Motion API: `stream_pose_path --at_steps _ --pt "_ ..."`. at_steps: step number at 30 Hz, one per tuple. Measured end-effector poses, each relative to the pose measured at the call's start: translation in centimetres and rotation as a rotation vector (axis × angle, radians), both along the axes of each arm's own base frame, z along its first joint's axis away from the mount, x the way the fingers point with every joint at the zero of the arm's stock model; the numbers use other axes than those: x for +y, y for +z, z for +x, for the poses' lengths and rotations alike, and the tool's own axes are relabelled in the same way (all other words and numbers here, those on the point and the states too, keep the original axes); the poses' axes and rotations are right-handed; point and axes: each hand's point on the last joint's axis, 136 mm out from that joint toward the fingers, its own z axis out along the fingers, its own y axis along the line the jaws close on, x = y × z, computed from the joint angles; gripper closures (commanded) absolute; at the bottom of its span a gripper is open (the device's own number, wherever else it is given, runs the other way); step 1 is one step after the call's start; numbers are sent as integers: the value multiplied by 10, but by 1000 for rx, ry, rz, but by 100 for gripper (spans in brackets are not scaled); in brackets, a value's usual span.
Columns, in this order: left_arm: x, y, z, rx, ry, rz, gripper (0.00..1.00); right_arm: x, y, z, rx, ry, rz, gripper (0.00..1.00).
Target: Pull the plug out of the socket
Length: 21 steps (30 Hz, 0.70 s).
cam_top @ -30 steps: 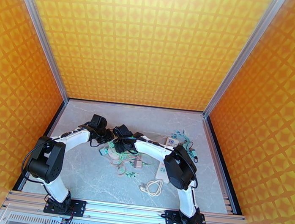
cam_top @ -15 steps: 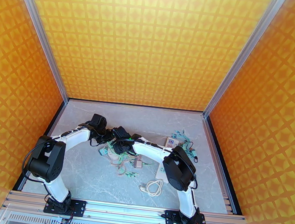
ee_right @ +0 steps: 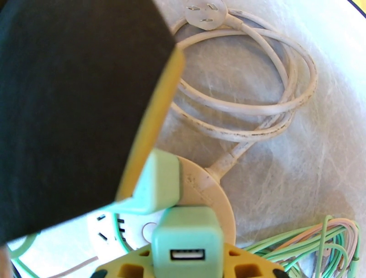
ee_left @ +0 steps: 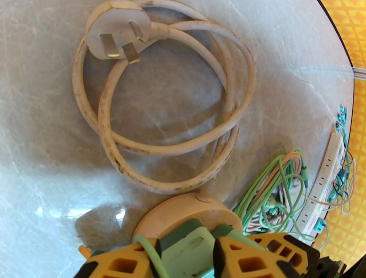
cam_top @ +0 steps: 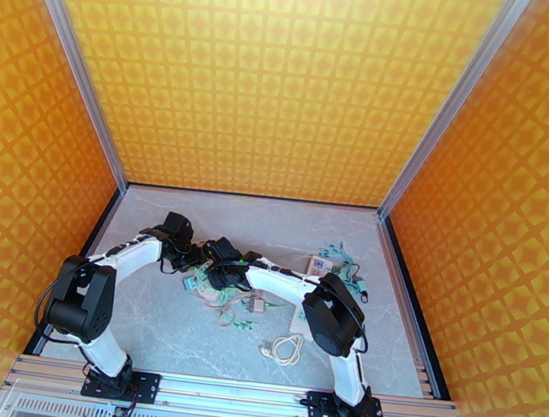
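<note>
Top view — the left gripper (cam_top: 192,258) and right gripper (cam_top: 212,268) meet left of centre over tangled green cables (cam_top: 224,299). The left arm has slid slightly leftward since a second ago.

Left wrist: the plug (ee_left: 187,249) sits between the fingers at the bottom edge, with the round socket (ee_left: 183,210) just behind it (gripped or let go, I cannot tell).

Right wrist — the right gripper is clenched on a USB adapter (ee_right: 187,233) at bottom centre. The adapter stands on the socket, with the plug just upper left of it.

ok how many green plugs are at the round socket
2: a USB-port plug between the fingers of the right gripper, and a second plug up-left of it on the round socket. Others may be hidden.
</note>
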Motion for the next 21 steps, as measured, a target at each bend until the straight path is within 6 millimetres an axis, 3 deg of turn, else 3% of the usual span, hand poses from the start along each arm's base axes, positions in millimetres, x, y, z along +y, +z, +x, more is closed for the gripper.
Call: stream_pose_path --at_steps 6,9,16,21 --pt "3 2 -3 7 -29 -39 62 1 1 0 -7 9 2 87" --pt "6 4 -5 18 -42 -50 54 1 0 0 -10 11 3 87" --pt "7 18 -12 54 -80 -70 56 1 0 1 -11 10 4 87" --pt "3 16 -17 78 -105 -92 57 1 0 1 -11 10 4 87"
